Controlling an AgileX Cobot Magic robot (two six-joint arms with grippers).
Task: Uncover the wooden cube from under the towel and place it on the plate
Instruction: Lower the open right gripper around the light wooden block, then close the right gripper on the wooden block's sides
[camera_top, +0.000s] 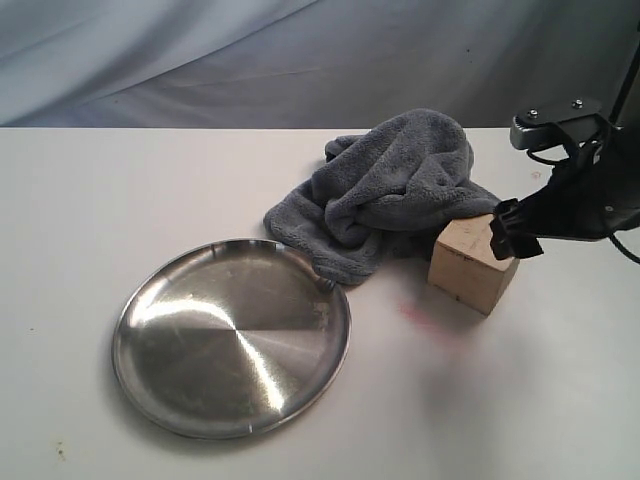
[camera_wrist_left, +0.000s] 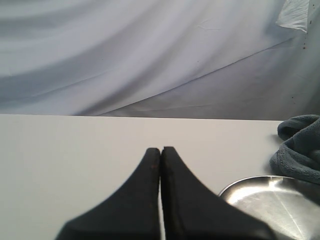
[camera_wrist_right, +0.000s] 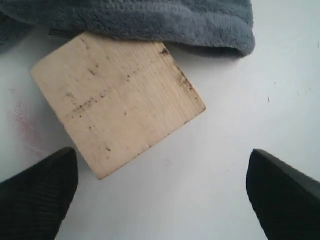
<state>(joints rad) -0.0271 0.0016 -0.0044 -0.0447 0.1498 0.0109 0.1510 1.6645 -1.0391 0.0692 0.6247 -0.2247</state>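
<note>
wooden cube (camera_wrist_right: 117, 100) sits on the counter (camera_wrist_right: 240, 100) just ahead of the right tool (camera_wrist_right: 162, 192), one edge against the towel (camera_wrist_right: 150, 20), and that tool's spread wide, gripping nothing.

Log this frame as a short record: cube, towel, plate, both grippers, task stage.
wooden cube: on the table, exposed, not on the plate
towel: bunched in a heap, its edge touching the cube's far side
plate: on the table, nothing on it, the towel's edge reaches its rim
right gripper: open, over the cube, not gripping
left gripper: shut, holding nothing
task stage: cube uncovered; pick and place not yet done
</note>
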